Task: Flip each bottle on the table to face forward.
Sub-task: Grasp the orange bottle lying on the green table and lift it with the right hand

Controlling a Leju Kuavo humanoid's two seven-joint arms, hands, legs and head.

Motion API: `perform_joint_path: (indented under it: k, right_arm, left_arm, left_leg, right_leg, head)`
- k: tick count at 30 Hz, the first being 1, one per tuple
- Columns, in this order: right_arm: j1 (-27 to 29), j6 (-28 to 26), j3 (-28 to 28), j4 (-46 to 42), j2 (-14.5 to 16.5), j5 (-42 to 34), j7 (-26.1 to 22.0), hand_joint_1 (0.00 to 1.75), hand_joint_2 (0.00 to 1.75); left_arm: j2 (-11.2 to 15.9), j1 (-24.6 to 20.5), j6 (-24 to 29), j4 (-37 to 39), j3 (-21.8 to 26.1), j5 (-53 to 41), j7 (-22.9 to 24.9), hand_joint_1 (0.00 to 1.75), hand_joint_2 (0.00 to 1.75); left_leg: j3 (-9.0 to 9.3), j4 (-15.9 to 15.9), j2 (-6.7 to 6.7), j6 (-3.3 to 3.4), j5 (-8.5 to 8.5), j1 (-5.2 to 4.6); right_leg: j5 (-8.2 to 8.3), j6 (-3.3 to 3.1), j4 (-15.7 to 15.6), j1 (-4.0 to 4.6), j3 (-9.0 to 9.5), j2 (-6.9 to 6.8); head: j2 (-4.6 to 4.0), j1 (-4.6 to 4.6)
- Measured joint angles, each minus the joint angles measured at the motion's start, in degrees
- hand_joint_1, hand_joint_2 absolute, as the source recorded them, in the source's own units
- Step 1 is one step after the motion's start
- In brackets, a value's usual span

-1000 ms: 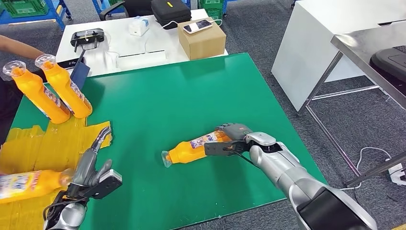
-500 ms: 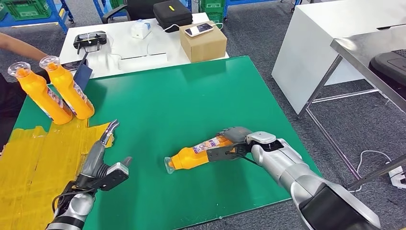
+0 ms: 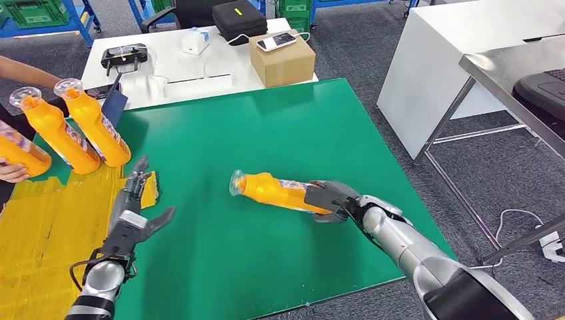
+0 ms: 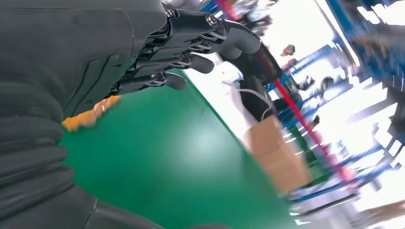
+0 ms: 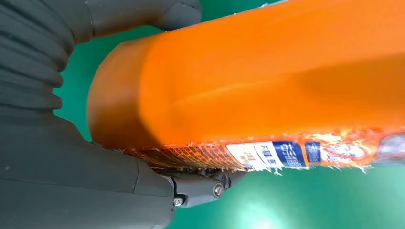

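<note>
Bottle (image 3: 276, 190), orange, lying mid-way across the green table (image 3: 266, 127); long axis running cap-left to base-right. Right hand (image 3: 330, 199) grips its base end; left hand (image 3: 136, 217) well apart, fingers spread, holding nothing. Two upright bottles (image 3: 73, 130) at the far-left edge, beside a person's hand (image 3: 13, 172). No obstruction nearby.
</note>
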Motion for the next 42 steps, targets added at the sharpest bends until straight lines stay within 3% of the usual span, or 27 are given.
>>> perform_joint_path:
  k: [3,7,13,19,28,31,36,42]
  right_arm:
    - [5.0,-0.1,-6.3,-4.4,-0.1,-5.9,-2.9,1.75,1.75]
    - [10.1,0.0,-11.4,-9.8,-0.1,-8.5,-3.6,1.75,1.75]
    - [14.0,0.2,-14.5,-14.9,-0.1,-10.4,-4.5,1.75,1.75]
    - [16.7,-0.1,-14.9,-21.1,1.1,-11.0,-3.1,1.75,1.75]
    - [15.8,-0.6,-14.7,-23.4,4.1,-10.9,-2.1,1.75,1.75]
    - [14.1,-0.9,-13.9,-23.2,6.7,-11.1,-1.4,1.75,1.75]
    - [11.1,-1.5,-11.4,-21.7,11.3,-11.8,-0.6,1.75,1.75]
    - [8.9,-2.5,-8.3,-19.1,15.0,-11.9,-0.4,1.75,1.75]
  left_arm:
    - [-1.3,0.9,-4.3,-2.6,5.4,8.9,0.5,0.0,1.75]
    - [-2.5,2.0,-5.8,-4.6,10.5,11.5,0.4,0.0,1.75]
    - [-3.8,3.3,-9.0,-5.9,13.9,15.0,1.5,0.0,1.75]
    - [-4.9,5.4,-19.4,-6.3,15.0,22.7,7.6,0.0,1.75]
    - [-6.7,8.3,-25.4,-8.1,12.4,27.1,11.5,0.0,1.75]
    - [-7.6,10.4,-26.7,-9.7,8.0,26.7,12.1,0.0,1.75]
    - [-8.1,12.1,-23.9,-12.2,-0.3,23.6,10.8,0.0,1.75]
    - [-8.1,12.9,-22.3,-14.5,-5.6,21.0,9.7,0.0,1.75]
  left_leg:
    - [-0.38,0.0,0.0,-0.01,0.04,0.01]
    - [-0.94,0.0,-0.02,-0.07,0.12,0.07]
    - [-1.33,0.0,-0.06,-0.08,0.13,0.07]
    - [-1.68,0.0,-0.05,-0.08,0.13,0.0]
    - [-1.83,0.0,-0.07,-0.08,0.13,0.0]
    - [-1.89,0.0,-0.05,-0.07,0.14,0.0]
    - [-1.94,0.0,-0.08,-0.06,0.15,0.0]
    - [-1.97,0.0,-0.09,-0.06,0.15,0.01]
  right_leg:
    - [0.02,0.03,0.0,0.06,-0.35,0.0]
    - [0.01,0.02,0.0,0.17,-0.89,-0.02]
    - [0.01,0.02,0.1,0.15,-1.21,-0.04]
    - [0.02,0.03,0.1,0.12,-1.56,-0.04]
    - [0.01,0.03,0.1,0.13,-1.69,-0.07]
    - [0.02,0.03,0.1,0.13,-1.79,-0.06]
    - [0.01,0.03,0.1,0.14,-1.83,-0.08]
    - [0.01,0.03,0.1,0.15,-1.87,-0.09]
  head:
    - [0.0,-0.04]
    - [0.0,-0.03]
    - [0.0,-0.01]
    - [0.0,-0.02]
    - [0.0,-0.03]
    - [0.0,-0.02]
    - [0.0,-0.02]
    - [0.0,-0.01]
